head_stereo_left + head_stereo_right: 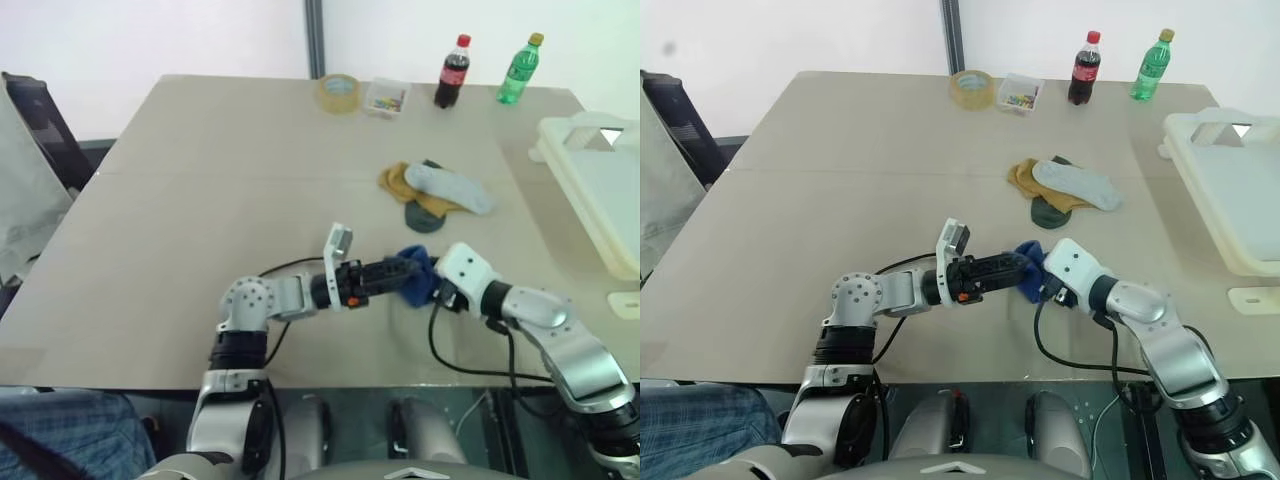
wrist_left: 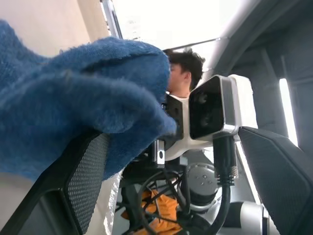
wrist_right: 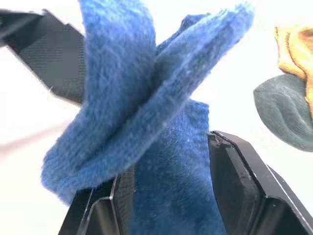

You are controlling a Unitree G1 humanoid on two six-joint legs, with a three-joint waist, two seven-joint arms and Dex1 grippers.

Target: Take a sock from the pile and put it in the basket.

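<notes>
A bright blue sock [image 1: 416,280] hangs just above the table near its front edge, bunched between my two grippers. My right gripper [image 3: 171,196] is part open around the sock, and its black fingers [image 3: 244,191] are on both sides of the fabric. My left gripper [image 1: 398,270] points at it from the left and is open. One wide-spread finger [image 2: 73,191] rests against the sock [image 2: 83,98]. The pile [image 1: 435,193] of mustard, grey and dark green socks lies farther back on the table. The cream basket [image 1: 562,132] stands at the right edge.
A tape roll [image 1: 338,92], a small clear box [image 1: 386,97], a cola bottle [image 1: 453,72] and a green bottle [image 1: 518,70] line the far edge. A dark chair [image 1: 40,130] stands on the left. A person [image 2: 183,73] appears in the left wrist view.
</notes>
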